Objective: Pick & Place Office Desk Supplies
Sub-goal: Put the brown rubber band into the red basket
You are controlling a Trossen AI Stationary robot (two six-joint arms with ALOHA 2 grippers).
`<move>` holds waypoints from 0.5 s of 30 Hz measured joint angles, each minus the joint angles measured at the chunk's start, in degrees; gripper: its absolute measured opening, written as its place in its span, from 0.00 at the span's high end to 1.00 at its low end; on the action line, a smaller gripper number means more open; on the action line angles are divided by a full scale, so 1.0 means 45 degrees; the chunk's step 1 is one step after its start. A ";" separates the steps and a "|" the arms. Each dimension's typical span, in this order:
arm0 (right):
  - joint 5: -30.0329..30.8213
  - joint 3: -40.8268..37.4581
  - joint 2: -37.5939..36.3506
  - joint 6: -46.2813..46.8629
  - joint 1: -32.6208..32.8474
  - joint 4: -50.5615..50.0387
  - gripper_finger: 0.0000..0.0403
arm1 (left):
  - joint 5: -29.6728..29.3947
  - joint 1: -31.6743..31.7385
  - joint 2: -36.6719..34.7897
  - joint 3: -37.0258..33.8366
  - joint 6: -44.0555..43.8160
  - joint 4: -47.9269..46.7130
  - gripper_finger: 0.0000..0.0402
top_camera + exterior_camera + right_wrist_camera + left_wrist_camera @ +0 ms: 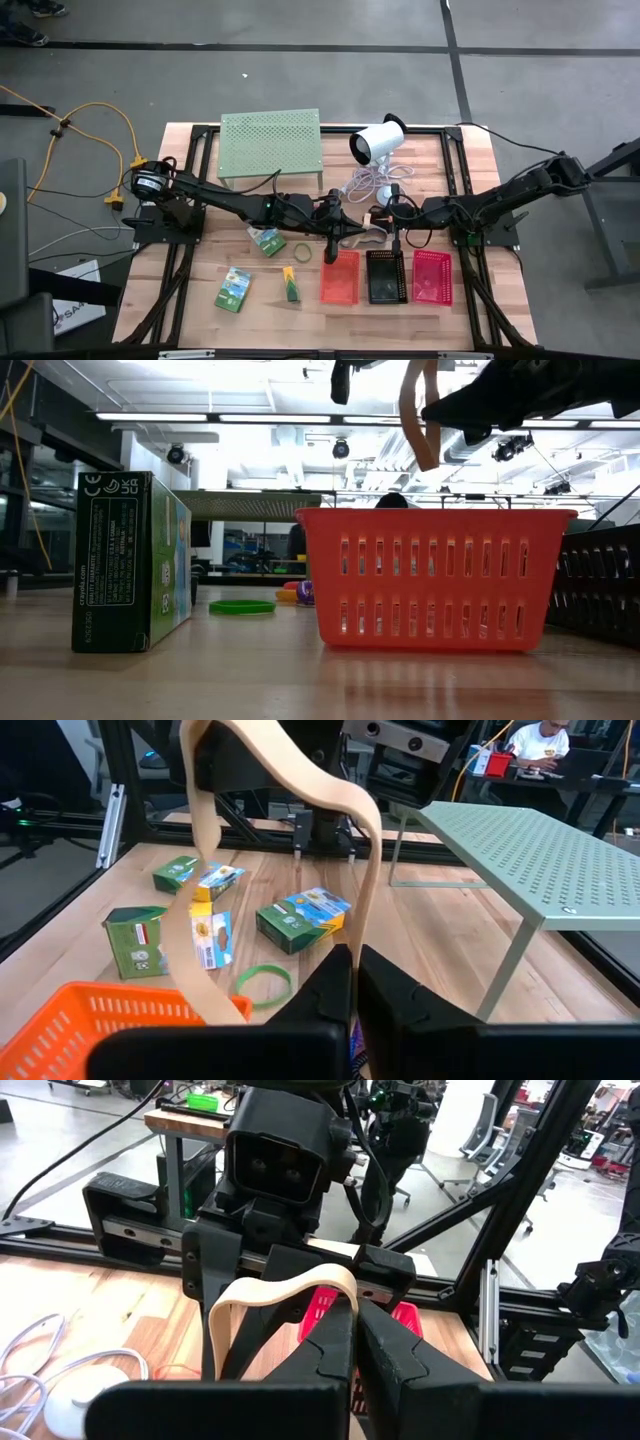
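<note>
A brown rubber band (280, 780) hangs in the air between my two grippers, above the far end of the red mesh basket (340, 277). My left gripper (357, 1305) reaches in from the table's left and is shut on the band. My right gripper (354, 960) comes from the right and is shut on it too. In the low view the band (415, 420) dangles above the red basket (435, 580). Three green packs (268, 240) (232, 290) (290, 287) and a green loop (302, 250) are on the table to the left of the baskets. My left gripper pinches one strand of the band (340, 1283) between its two shut fingers, which lie about level and come from the table's left. The band arches away from the fingers, slack and clear of the table. My right gripper pinches another strand of the band (367, 925) between its two shut fingers, coming about level from the table's right. From the fingers the band rises, curves over and hangs down in a slack loop (195, 950).
A black basket (386, 277) and a pink basket (432, 277) stand right of the red one. At the back are a pale-green perforated stand (270, 148) and a white cylinder device (378, 142) with its cable (365, 185). Bare wood lies along the near edge.
</note>
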 joint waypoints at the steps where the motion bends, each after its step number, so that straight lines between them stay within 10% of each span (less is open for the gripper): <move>1: 0.0001 0.0000 0.0000 0.0000 0.0000 0.0002 0.99 | 0.0002 0.0000 0.0000 0.0000 0.0000 0.0000 1.00; 15: 0.0016 0.0000 0.0000 0.0000 0.0000 0.0009 0.99 | 0.0078 -0.0029 0.0000 0.0000 0.0389 0.0000 0.83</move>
